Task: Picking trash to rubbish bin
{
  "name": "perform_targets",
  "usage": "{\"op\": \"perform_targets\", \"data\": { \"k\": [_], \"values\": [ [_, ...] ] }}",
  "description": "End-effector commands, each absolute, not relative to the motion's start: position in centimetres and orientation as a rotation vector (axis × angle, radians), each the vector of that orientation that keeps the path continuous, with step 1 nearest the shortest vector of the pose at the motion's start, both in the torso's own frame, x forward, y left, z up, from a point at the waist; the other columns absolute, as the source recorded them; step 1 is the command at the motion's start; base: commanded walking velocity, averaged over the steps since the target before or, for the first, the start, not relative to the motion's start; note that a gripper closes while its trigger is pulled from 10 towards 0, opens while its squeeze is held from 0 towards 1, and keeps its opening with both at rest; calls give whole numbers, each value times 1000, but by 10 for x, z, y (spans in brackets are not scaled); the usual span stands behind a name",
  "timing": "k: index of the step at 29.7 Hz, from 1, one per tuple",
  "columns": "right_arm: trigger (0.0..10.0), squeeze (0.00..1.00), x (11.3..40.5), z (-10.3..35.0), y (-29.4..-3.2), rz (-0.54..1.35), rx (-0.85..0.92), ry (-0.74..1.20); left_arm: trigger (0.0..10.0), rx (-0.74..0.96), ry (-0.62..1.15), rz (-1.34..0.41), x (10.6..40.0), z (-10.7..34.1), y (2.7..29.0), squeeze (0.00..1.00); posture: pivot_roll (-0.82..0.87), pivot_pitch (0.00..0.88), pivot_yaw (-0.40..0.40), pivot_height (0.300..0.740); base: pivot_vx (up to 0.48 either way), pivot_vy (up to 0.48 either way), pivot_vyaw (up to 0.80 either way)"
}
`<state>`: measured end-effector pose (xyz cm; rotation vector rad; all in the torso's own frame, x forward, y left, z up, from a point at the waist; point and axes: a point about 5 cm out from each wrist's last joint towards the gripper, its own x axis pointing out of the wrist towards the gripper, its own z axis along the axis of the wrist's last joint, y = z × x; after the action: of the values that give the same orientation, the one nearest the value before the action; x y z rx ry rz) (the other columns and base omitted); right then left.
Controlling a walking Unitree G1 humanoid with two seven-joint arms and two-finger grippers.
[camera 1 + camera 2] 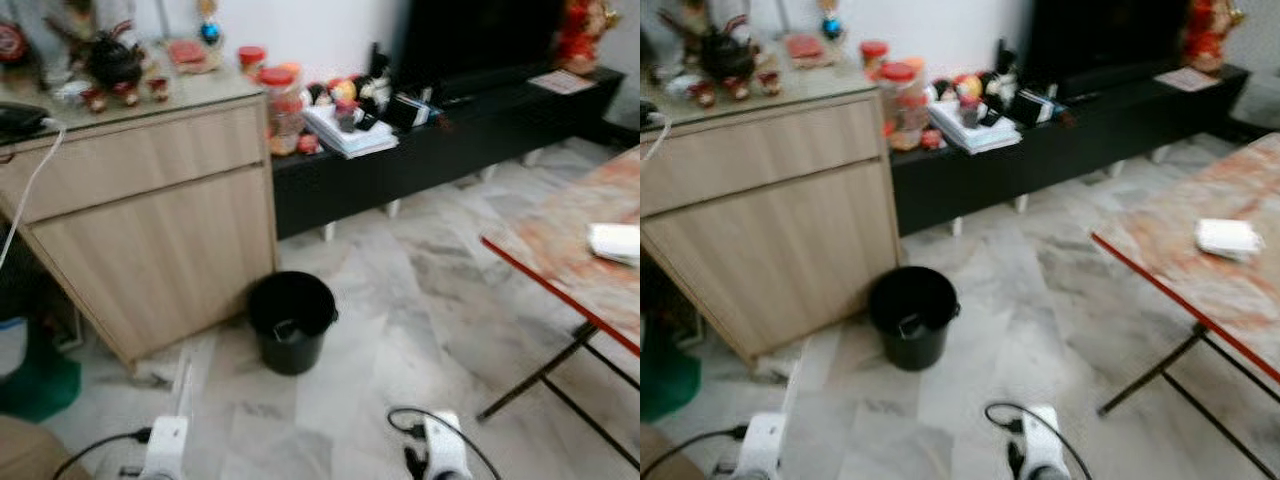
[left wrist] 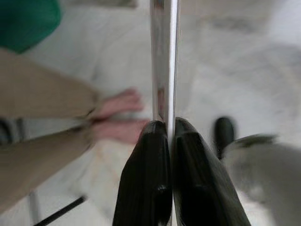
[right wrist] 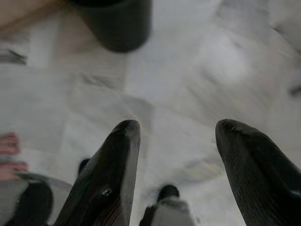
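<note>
Bin: a black round bucket [image 1: 291, 318] stands upright on the marble floor [image 1: 400, 300], mouth facing up, just beside the near right corner of the wooden cabinet [image 1: 150, 230]; a small dark item lies inside, too blurred to name.
Trash: a white crumpled or folded item [image 1: 1228, 239] lies on the red-edged folding surface [image 1: 1160, 250] at the right, its long axis running roughly left to right; its kind is hard to make out.
Left end effector [image 2: 170, 136]: fingers pressed together around a thin shiny strip that runs straight out along them; the strip's far end is cut off by the frame edge. It hangs well above the floor, with a person's bare feet [image 2: 117, 115] and tan trouser legs just beyond.
Right end effector [image 3: 176, 141]: fingers spread wide, holding nothing, pointing down at the floor with the bin ahead of them.
Far side: a low black shelf unit [image 1: 450, 140] carries jars, papers and small clutter, blurred.
Cut off: both arms show in the head views at the bottom edge.
</note>
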<state>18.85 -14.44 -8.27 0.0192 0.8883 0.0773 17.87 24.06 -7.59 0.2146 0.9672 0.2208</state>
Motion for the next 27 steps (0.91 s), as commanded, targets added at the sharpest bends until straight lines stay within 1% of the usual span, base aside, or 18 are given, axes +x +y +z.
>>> {"op": "perform_targets", "data": {
  "k": [1,20,25,27],
  "values": [
    [10000,0,181,-86,-160,38,6,913,10000,215,946,191,188,-74,230,0,-24,12,-13,740,296,0,0],
    [10000,0,182,-86,-159,59,-9,912,10000,216,942,180,190,-74,227,0,-22,0,-21,740,293,0,0],
    [10000,0,183,-85,-159,55,-5,907,10000,215,943,182,190,-74,227,0,-24,0,-26,740,295,0,627],
    [10000,0,182,-85,-160,44,7,908,10000,214,944,182,189,-74,227,0,-23,0,-27,740,292,0,0]
  ]
}}
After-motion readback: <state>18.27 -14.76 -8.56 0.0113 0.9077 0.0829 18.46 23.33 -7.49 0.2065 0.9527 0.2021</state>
